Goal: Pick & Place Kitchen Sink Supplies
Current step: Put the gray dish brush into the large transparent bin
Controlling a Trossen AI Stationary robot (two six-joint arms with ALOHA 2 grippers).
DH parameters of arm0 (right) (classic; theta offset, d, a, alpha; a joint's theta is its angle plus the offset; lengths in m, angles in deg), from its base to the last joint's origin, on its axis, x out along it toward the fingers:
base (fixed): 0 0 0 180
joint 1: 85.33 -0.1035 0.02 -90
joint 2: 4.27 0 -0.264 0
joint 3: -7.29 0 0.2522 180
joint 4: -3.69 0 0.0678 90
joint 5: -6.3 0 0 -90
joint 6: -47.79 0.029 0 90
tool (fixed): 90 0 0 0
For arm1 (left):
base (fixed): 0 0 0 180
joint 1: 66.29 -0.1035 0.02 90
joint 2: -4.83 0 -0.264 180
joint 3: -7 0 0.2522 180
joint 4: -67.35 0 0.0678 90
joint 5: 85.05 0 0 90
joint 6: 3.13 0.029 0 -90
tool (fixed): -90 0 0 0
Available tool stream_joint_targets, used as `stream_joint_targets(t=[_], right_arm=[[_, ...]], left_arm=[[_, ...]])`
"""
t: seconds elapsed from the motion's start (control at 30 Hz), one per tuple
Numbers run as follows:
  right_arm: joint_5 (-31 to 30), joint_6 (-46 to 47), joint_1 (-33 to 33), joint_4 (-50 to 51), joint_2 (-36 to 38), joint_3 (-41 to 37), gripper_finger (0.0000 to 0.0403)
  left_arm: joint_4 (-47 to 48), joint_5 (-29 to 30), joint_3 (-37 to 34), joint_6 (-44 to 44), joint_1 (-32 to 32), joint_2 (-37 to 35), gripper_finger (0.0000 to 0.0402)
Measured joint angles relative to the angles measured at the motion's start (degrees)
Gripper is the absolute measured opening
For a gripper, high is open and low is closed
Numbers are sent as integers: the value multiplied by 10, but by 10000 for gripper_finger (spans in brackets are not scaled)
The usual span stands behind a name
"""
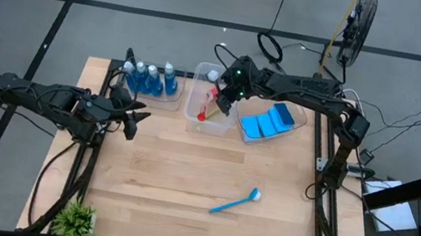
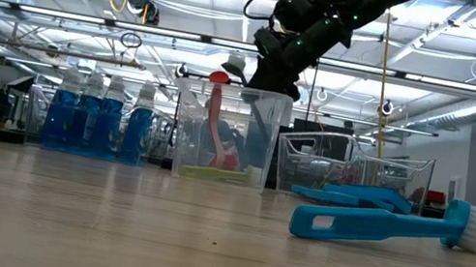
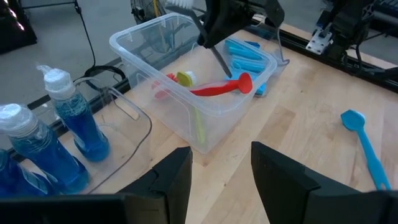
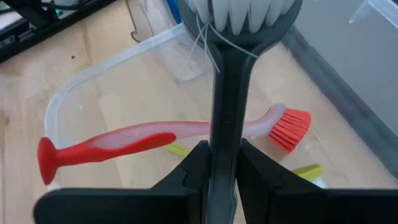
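Two brushes already lie in the middle tub [image 1: 210,109] in the high view, red brush [image 1: 210,106] uppermost, while a blue brush [image 1: 234,200] waits on the counter [image 1: 176,172] well clear of that tub. Low view: its bristles blur. Left wrist view: the left claw [image 3: 221,171] hangs spread, empty. Right wrist view: the right claw [image 4: 224,158] pinches a grey brush [image 4: 231,74] over the tub; its handle end is hidden.

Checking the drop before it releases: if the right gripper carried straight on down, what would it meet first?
Probably the red brush lying in the clear tub. The right gripper holds the grey brush directly above it. Depth between them is unclear.
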Motion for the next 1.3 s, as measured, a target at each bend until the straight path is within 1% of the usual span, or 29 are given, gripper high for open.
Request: stream_joint_targets(t=[0.2,0.47,0.63,0.7,0.77,1.03,1.3], right_arm=[[0,-1,-2,-1,0,-6,49],[2,-24,-5,-6,-5,-6,55],[31,-31,-7,-6,-18,-8,56],[31,-31,-11,-22,-28,-6,56],[30,-31,-12,-15,-35,-7,56],[29,-33,-12,-19,-35,-7,57],[29,-33,-11,-29,-34,-7,85]], left_arm=[[0,0,0,2,0,0,166],[0,0,0,1,0,0,166],[0,0,0,1,0,0,166],[0,0,0,0,0,0,166],[0,0,0,0,0,0,166],[0,0,0,2,0,0,166],[0,-1,0,10,0,0,166]])
